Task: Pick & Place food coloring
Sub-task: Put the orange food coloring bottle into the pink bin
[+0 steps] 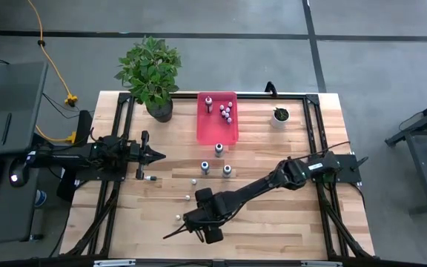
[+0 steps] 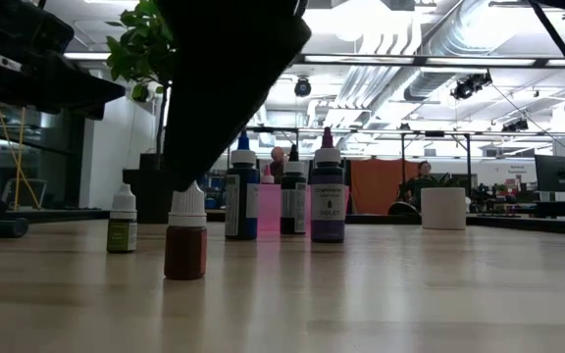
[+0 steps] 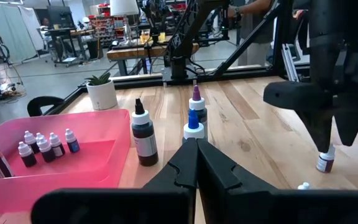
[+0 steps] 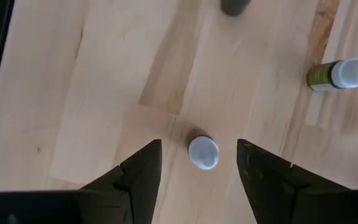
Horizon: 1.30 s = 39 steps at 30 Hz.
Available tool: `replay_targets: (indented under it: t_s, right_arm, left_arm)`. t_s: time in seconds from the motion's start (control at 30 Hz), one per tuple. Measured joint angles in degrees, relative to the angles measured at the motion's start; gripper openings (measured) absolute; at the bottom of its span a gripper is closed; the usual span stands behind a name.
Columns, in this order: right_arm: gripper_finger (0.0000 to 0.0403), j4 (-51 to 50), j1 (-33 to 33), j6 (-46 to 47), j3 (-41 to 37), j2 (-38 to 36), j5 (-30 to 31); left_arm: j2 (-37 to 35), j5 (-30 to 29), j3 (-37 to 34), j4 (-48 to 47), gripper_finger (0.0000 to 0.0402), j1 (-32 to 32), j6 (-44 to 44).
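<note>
High view: the wooden bench [image 1: 288,222] carries a pink tray [image 1: 217,133] near its far edge, with a cluster of small food coloring bottles [image 1: 225,111] in the tray's far part. A leafy plant [image 1: 150,70] stands at the far left corner and a small white pot [image 1: 279,116] at the far right. Three taller bottles [image 1: 219,150] stand upright on the bench just in front of the tray. The left gripper [image 1: 156,156] rests over the bench's left side, pointing toward the centre. The right gripper [image 1: 203,219] reaches across to the near left-centre, over a tiny white-capped bottle.

Low view: a reddish-brown bottle [image 2: 186,245] stands upright, long axis vertical, white cap up, right under a dark gripper coming down from above. An olive bottle [image 2: 123,222] stands near it on the left, and the blue, dark and violet bottles [image 2: 328,201] stand upright farther back.

Left wrist view: the left gripper [image 3: 196,144] has its fingers pressed together, holding nothing. The tray shows small bottles upright inside.

Right wrist view: the right gripper [image 4: 199,152] has its fingers spread apart, straddling the upright bottle, whose white cap [image 4: 203,152] points straight at the camera and touches neither finger
</note>
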Motion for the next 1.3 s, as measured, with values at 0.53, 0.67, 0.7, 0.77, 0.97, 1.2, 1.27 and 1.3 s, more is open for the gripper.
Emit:
replay_targets:
  t_s: [0.53,0.67,0.7,0.77,0.97,1.2,1.27,1.3]
  right_arm:
    - [0.0163,0.0,0.0,0.0,0.0,0.9,-0.3]
    - [0.0135,0.0,-0.2,0.0,0.0,0.9,-0.7]
    - [0.0129,0.0,-0.2,0.0,0.0,0.9,-0.8]
    - [0.0117,0.0,-0.2,0.0,0.0,0.9,-0.8]
    - [0.0073,0.0,-0.4,0.0,0.0,0.9,-0.8]
    - [0.0037,0.4,-0.8,-0.3,0.0,0.5,-1.8]
    - [0.0037,0.4,-1.0,-0.1,0.5,0.5,-3.5]
    - [0.0037,0.4,-1.1,0.0,0.9,0.5,-4.3]
  left_arm:
    - [0.0,0.0,0.0,0.0,0.0,0.0,0.0]
    - [0.0,0.0,0.0,0.0,0.0,0.0,0.0]
    - [0.0,0.0,0.0,0.0,0.0,0.0,0.0]
    - [0.0,0.0,0.0,0.0,0.0,0.0,0.0]
    - [0.0,0.0,0.0,0.0,0.0,0.0,0.0]
    - [0.0,0.0,0.0,0.0,0.0,0.0,0.0]
    - [0.0,0.0,0.0,0.0,0.0,0.0,0.0]
    - [0.0,0.0,0.0,0.0,0.0,0.0,0.0]
